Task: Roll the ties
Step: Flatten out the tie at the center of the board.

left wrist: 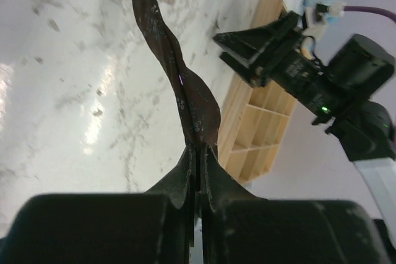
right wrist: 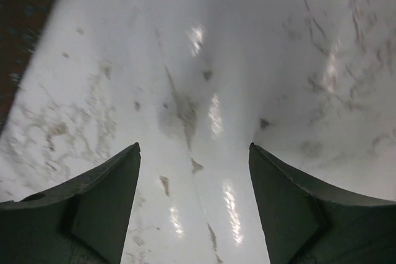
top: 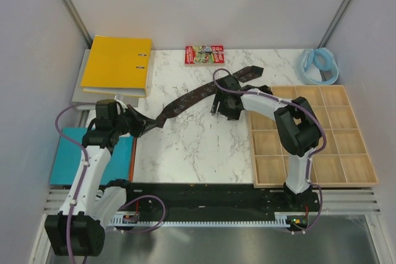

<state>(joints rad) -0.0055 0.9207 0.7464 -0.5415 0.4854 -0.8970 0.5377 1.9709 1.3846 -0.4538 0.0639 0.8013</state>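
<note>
Dark brown patterned fabric necktie point(top: 198, 94) stretched diagonally toward far edge.
Left gripper point(left wrist: 197, 153) pinching its end; right gripper point(right wrist: 195, 153) spread beside it.

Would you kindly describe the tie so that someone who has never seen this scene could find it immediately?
Look at the white marble table, between the yellow binder and the wooden tray. A long narrow tie runs diagonally across it, from the left hand, shut on one end, toward the far right. It is the only dark patterned fabric strip there.
</note>
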